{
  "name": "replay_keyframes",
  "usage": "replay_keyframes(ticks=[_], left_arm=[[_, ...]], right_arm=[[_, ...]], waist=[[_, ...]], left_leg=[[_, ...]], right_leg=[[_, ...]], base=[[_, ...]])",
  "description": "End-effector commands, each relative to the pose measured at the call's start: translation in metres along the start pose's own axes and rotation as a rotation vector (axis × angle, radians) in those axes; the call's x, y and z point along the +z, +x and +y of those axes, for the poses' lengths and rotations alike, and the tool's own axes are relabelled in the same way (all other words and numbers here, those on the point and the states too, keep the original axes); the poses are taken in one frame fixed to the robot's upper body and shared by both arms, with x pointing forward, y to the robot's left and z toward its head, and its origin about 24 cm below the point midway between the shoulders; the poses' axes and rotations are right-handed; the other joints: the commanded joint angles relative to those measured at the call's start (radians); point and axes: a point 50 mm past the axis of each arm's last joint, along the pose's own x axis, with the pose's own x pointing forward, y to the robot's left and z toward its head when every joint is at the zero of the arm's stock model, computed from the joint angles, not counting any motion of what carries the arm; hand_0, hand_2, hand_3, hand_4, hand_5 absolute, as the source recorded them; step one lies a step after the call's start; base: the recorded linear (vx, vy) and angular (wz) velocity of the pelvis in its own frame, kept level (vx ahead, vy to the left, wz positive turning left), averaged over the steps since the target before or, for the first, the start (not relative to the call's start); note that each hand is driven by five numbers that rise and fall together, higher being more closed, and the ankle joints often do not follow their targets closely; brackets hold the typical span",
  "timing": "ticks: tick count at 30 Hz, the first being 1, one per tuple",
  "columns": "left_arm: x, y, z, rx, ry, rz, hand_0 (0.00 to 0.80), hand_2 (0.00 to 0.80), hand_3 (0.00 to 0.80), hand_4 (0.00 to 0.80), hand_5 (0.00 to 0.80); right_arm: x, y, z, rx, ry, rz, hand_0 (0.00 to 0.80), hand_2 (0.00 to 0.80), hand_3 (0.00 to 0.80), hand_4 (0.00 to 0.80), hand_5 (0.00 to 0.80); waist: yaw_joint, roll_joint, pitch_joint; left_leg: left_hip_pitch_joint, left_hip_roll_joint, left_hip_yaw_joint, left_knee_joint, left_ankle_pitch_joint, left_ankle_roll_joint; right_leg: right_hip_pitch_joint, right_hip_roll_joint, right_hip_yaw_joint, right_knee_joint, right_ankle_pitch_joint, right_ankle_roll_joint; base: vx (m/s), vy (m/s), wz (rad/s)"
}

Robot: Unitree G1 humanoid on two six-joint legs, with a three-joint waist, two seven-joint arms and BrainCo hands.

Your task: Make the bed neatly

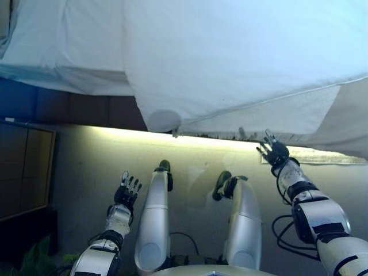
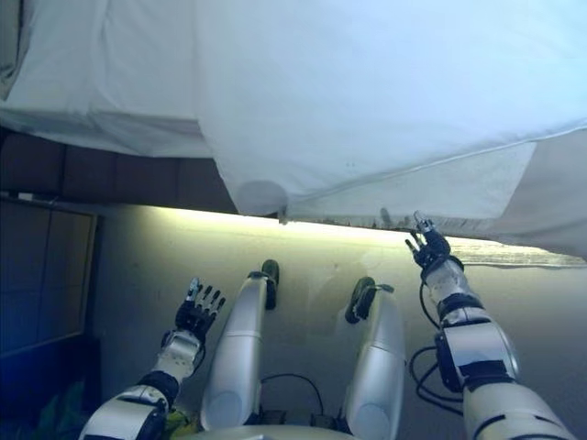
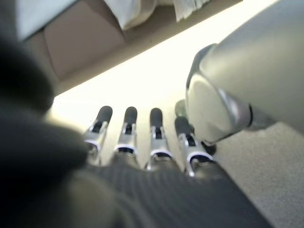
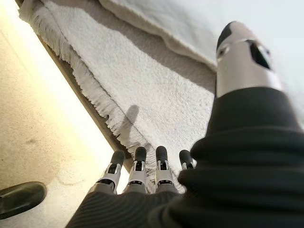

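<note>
A bed with a white duvet [image 1: 230,52] fills the top of the eye views; the duvet's corner hangs over the bed's near edge. Beside it a white fringed blanket [image 1: 270,115] [image 4: 142,80] drapes over the same edge. My right hand [image 1: 275,153] is raised with straight fingers just below the blanket's fringe; its fingertips [image 4: 137,156] sit at the fringe in the right wrist view and hold nothing. My left hand [image 1: 126,192] hangs low over the floor, away from the bed, fingers [image 3: 128,123] straight and empty.
The bed's dark brown base [image 1: 80,109] runs under the mattress, with a strip of light along the floor below it. A dark wooden cabinet [image 1: 23,167] stands at the left. Beige carpet [image 1: 92,155] covers the floor.
</note>
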Motion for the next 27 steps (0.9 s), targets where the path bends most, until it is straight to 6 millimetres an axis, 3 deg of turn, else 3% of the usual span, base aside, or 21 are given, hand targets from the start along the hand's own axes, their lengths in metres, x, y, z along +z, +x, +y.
replay_keyframes(ticks=[1,7,27], left_arm=[[0.004,-0.010,0.020,0.044,0.009,-0.018,0.000,0.000,0.000,0.000,0.000],[0.002,-0.021,0.038,0.057,-0.003,-0.014,0.000,0.000,0.000,0.000,0.000],[0.007,-0.040,0.063,0.056,-0.039,-0.057,0.000,0.000,0.000,0.000,0.000]], right_arm=[[0.030,-0.002,-0.003,0.014,-0.043,-0.053,0.000,0.000,0.000,0.000,0.000],[0.065,-0.003,0.011,0.057,-0.093,-0.095,0.000,0.000,0.000,0.000,0.000],[0.158,-0.021,0.053,0.162,-0.116,-0.258,0.000,0.000,0.000,0.000,0.000]], waist=[[0.015,0.018,-0.043],[0.029,0.029,-0.035],[0.066,0.054,0.006]], left_leg=[[-0.024,-0.003,0.048,0.048,-0.056,0.091],[-0.079,-0.005,0.046,0.093,-0.044,0.096],[-0.126,-0.011,0.040,0.104,-0.005,0.092]], right_leg=[[-0.043,-0.006,0.092,-0.043,0.103,0.042],[-0.094,-0.002,0.098,0.005,0.104,0.031],[-0.141,0.003,0.097,0.061,0.098,0.019]], base=[[0.039,0.012,0.14],[0.081,0.025,0.07],[0.056,-0.003,0.03]])
